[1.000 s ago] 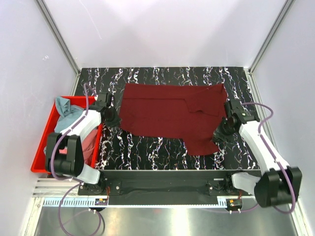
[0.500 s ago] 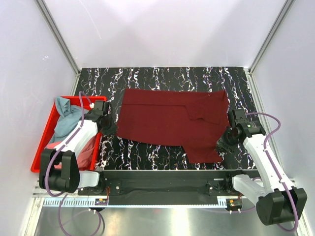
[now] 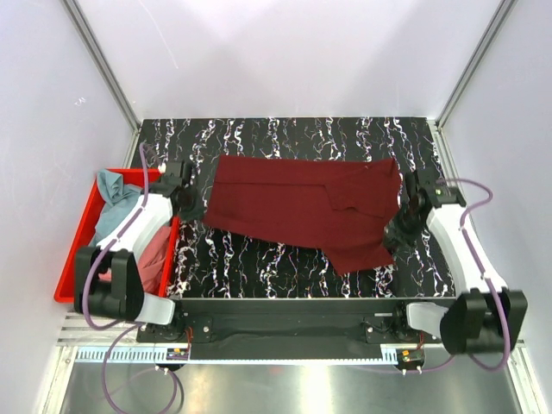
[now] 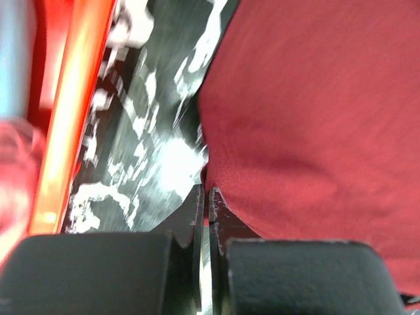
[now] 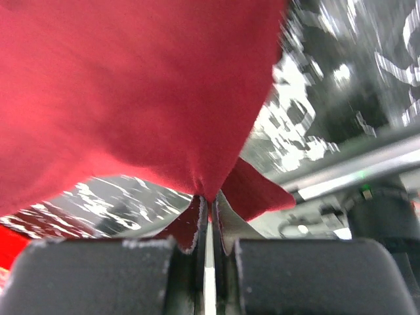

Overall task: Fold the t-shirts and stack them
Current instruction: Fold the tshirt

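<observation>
Jaws pressed together, our left gripper pinches the left edge of the dark maroon cotton t-shirt, our right gripper its near-right corner. We see it spread across the black marbled table.

shirt on table, bin left (shirts inside)

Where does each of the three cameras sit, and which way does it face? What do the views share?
Top external: above and behind the robot, looking down on the table; left arm, right arm and red bin show.
Left wrist: on the left arm, facing along the shut left gripper, pinching an edge of the maroon t-shirt.
Right wrist: on the right arm, facing along the shut right gripper, pinching another edge.
Shared: all show the maroon t-shirt; top and left wrist show the red bin.
</observation>
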